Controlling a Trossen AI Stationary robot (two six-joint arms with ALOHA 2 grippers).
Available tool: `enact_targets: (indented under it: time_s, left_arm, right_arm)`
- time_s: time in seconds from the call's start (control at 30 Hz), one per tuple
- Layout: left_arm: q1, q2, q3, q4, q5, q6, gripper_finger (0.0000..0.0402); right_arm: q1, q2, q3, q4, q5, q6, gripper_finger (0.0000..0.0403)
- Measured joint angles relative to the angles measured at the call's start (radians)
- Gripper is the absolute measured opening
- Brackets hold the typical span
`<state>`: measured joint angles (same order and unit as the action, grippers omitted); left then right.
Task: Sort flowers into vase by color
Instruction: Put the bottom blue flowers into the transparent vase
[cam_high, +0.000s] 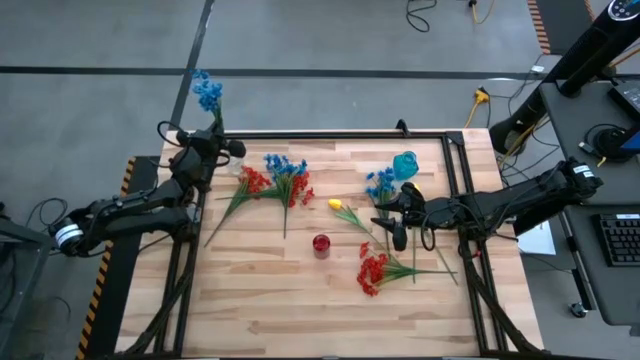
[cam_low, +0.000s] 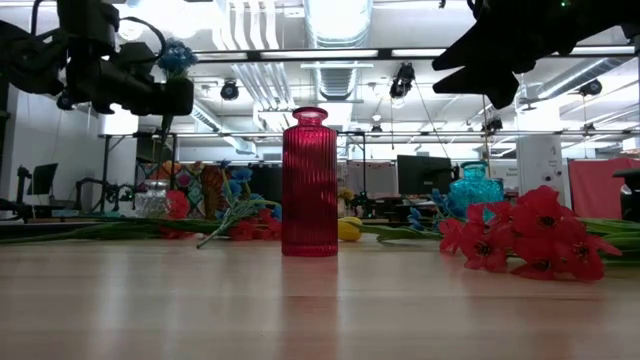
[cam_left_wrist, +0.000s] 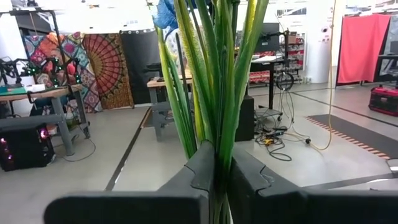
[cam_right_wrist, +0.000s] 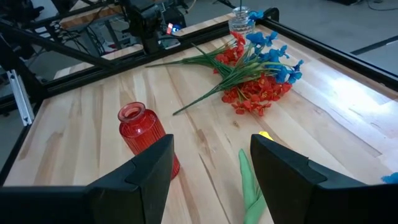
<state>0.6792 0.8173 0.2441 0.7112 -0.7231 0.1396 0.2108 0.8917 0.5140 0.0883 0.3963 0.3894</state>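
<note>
My left gripper (cam_high: 214, 148) is at the table's far left and is shut on a blue sprig whose blue head (cam_high: 207, 92) stands high above it. A clear glass vase (cam_right_wrist: 241, 22) stands just by it. A mixed pile of red and blue sprigs (cam_high: 276, 180) lies on the table right of it. The red vase (cam_high: 321, 244) stands mid-table and the teal vase (cam_high: 405, 165) stands far right, with blue sprigs (cam_high: 380, 184) lying beside it. My right gripper (cam_high: 397, 226) hovers open over the stem of the yellow bud (cam_high: 337, 205). Red sprigs (cam_high: 372, 272) lie near it. My left gripper pinches the blue sprig's bundle of green stem and leaves (cam_left_wrist: 219, 163) between its two fingers (cam_left_wrist: 198, 171). The fingers lie level, pointing toward the table's far edge and crossing the stem. The sprig stands upright and lifted, head (cam_low: 177, 55) on top; its lower end is hidden.
A black frame rail (cam_high: 330, 135) runs round the tabletop. There is bare wood (cam_high: 280, 310) along the near side. In the low view the red vase (cam_low: 308, 182) stands in front, with the red sprigs (cam_low: 530, 240) to its right.
</note>
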Motion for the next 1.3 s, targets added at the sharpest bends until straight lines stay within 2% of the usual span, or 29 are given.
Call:
enact_targets:
  time_s: [0.47,0.6,1.3]
  left_arm:
    - [-0.002,0.023,-0.007,-0.051,0.008,-0.019,0.0014]
    - [-0.002,0.021,-0.007,-0.063,0.008,-0.022,0.0028]
    - [-0.002,0.015,-0.006,-0.244,-0.001,-0.101,0.0211]
  right_arm:
    - [0.0,0.0,0.0,0.0,0.0,0.003,0.0206]
    - [0.0,0.0,0.0,0.001,0.0,0.003,0.0206]
    - [0.0,0.0,0.0,0.002,0.008,0.003,0.0206]
